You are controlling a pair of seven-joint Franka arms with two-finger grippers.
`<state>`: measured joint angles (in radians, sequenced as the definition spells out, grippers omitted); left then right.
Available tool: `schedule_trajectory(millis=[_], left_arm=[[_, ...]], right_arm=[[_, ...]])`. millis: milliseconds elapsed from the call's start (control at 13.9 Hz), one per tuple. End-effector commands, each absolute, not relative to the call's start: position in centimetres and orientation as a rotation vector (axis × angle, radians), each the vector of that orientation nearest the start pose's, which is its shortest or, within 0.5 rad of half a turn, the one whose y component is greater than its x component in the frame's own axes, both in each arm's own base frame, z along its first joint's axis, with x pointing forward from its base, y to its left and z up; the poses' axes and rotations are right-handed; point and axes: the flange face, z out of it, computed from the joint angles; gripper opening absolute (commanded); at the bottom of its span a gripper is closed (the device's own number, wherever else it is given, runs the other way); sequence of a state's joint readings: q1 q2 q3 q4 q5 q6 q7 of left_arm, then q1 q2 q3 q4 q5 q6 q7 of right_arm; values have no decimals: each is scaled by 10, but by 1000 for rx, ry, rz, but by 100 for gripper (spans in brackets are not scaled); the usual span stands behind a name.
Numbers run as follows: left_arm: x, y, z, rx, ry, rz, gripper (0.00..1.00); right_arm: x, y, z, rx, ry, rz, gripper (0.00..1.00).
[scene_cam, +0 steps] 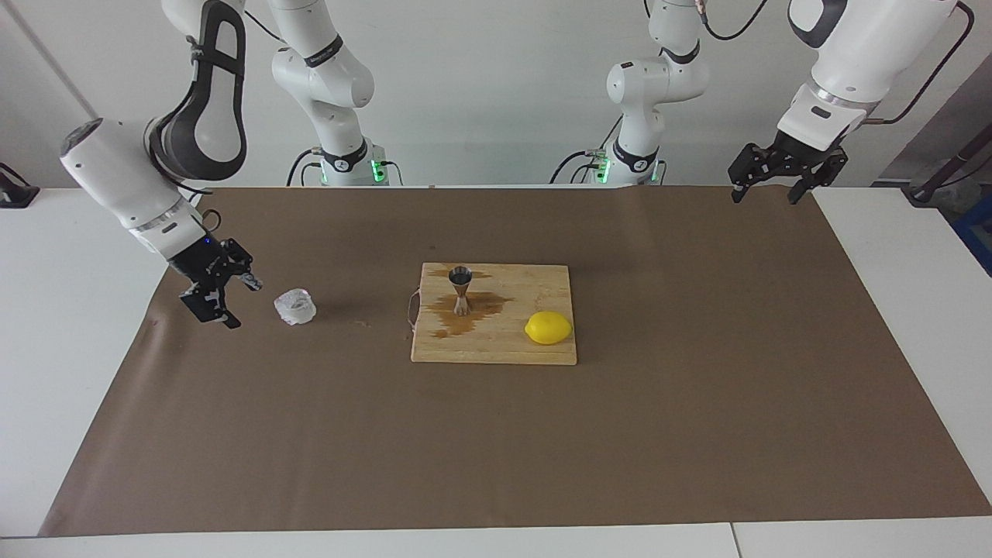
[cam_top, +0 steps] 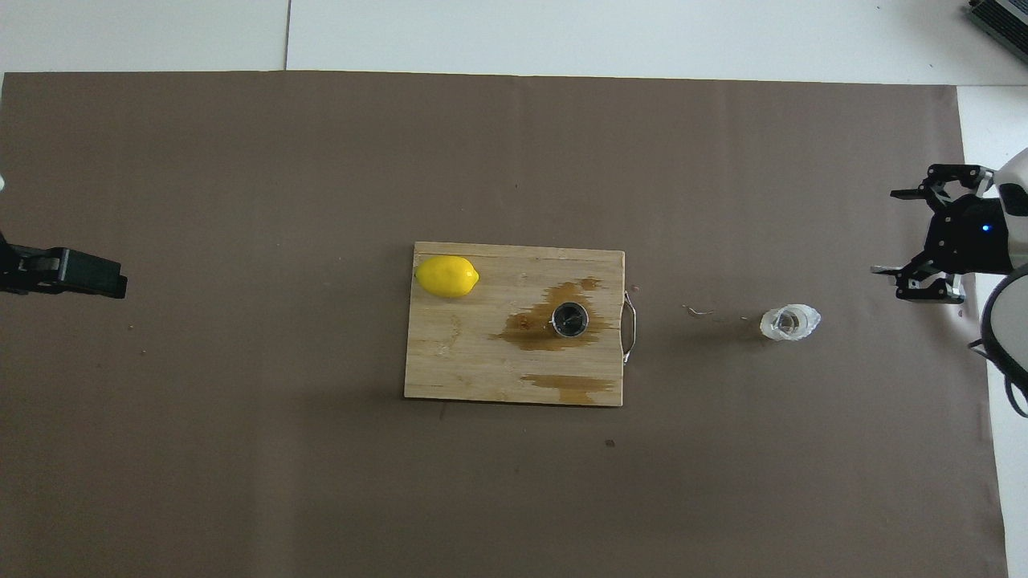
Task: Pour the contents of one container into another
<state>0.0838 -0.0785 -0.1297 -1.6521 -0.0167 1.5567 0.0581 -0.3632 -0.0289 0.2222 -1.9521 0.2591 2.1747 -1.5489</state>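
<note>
Pour looks done; cup (scene_cam: 295,307) down on paper; jigger (scene_cam: 460,289) stands amid spill; right gripper (scene_cam: 219,291) spread, empty; left gripper (scene_cam: 775,177) waits, spread.

A white tabletop (scene_cam: 70,372) runs the width of the scene, most of it covered by a large brown paper sheet (scene_cam: 697,403). A plain pale wall (scene_cam: 496,93) rises at the robots' end. On it, toward the right arm's end, sits a white socket strip (scene_cam: 116,177). The light is even, with soft shadows.
</note>
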Motion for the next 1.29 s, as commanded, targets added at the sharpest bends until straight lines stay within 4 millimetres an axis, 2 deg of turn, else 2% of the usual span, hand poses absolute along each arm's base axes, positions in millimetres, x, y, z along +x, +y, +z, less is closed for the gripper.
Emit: schedule_trajectory(millis=[0, 288, 432, 719, 935, 1223], left_arm=[[521, -27, 630, -3138, 168, 37, 100], [521, -27, 631, -3138, 168, 35, 100], [521, -27, 631, -3138, 168, 35, 100], [521, -27, 631, -3138, 168, 35, 100], [521, -27, 631, -3138, 168, 35, 100], [521, -27, 631, -3136, 168, 35, 100]], right_arm=[[585, -42, 555, -2653, -1675, -579, 100], [586, -5, 576, -2817, -1197, -604, 100], [585, 21, 582, -2864, -979, -602, 100], [573, 60, 593, -3063, -520, -552, 100], [568, 70, 600, -3087, -137, -468, 100], [566, 68, 613, -3105, 71, -375, 100]])
